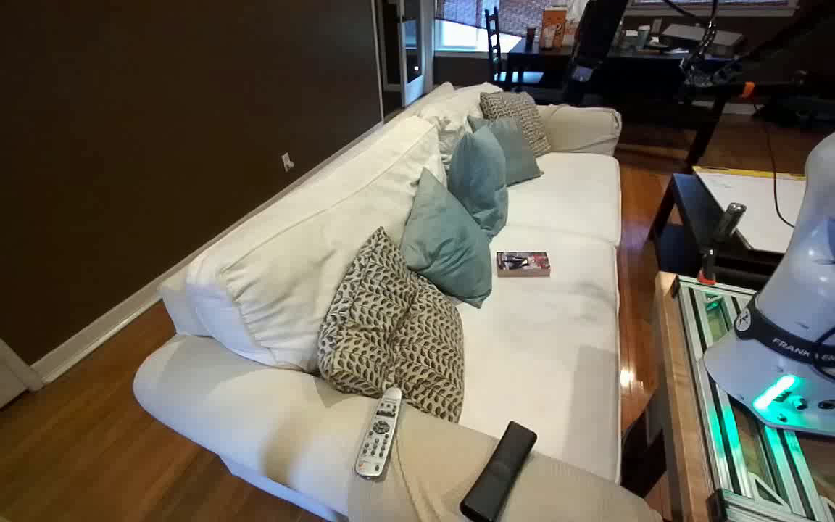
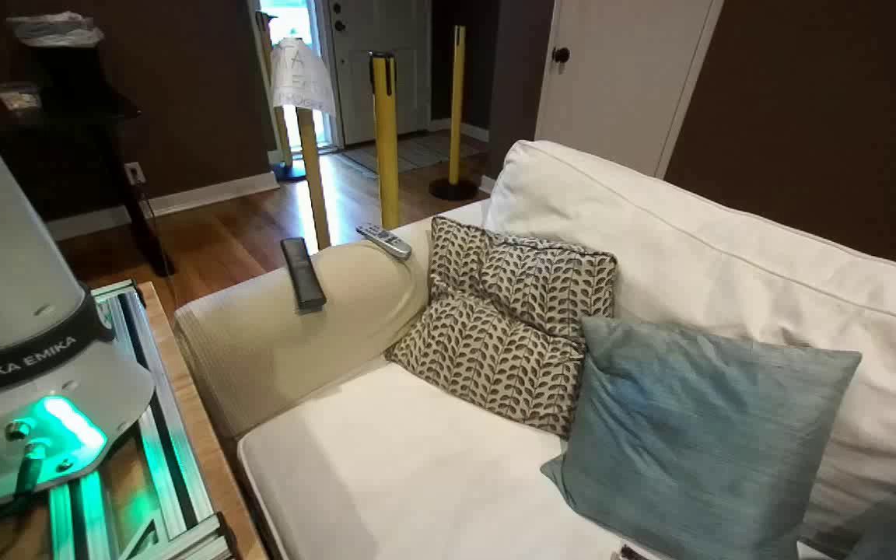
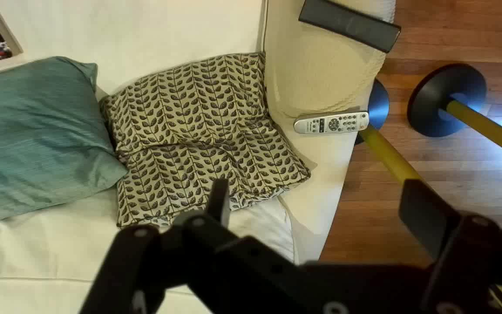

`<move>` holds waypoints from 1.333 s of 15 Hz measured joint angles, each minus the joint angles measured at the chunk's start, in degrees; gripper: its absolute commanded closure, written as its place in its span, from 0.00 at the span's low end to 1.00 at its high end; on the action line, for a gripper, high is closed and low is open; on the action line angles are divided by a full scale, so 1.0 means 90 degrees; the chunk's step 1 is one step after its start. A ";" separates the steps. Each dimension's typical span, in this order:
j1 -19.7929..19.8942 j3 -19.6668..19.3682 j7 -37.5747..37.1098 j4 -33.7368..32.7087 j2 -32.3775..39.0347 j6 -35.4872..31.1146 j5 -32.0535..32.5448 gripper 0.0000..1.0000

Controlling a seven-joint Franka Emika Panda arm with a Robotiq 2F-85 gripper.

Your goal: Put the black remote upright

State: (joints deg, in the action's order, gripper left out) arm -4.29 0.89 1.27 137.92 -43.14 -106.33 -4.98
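The gripper (image 3: 321, 204) stands spread wide, holding nothing. In the wrist view, the black remote (image 3: 350, 25) lies across the sofa armrest (image 3: 320, 69), at the upper right. Because this armrest looks soft and curved, the remote, once set on end, may easily topple.

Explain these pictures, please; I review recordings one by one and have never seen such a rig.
The machine is a robot arm, shown in both exterior views, whose cameras stand apart from it. The wrist view comes from a camera on the arm, looking down past its tool. The sofa bears cushions and what looks like a book; on its armrest lie a silver-grey remote and a black remote, the one to be stood upright. The tool's jaws stand open with nothing between them, so nothing is held.
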 measured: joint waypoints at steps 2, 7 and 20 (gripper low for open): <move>0.0000 0.0000 0.0000 0.0000 0.0000 0.0000 0.0000 0.00; -0.0134 0.0093 0.0435 -0.0044 0.0037 0.0000 0.0011 0.00; -0.1851 0.1067 0.2480 -0.0279 0.1444 -0.0597 0.0041 0.00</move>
State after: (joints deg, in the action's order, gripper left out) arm -20.95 10.49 23.59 135.40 -30.15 -111.71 -4.61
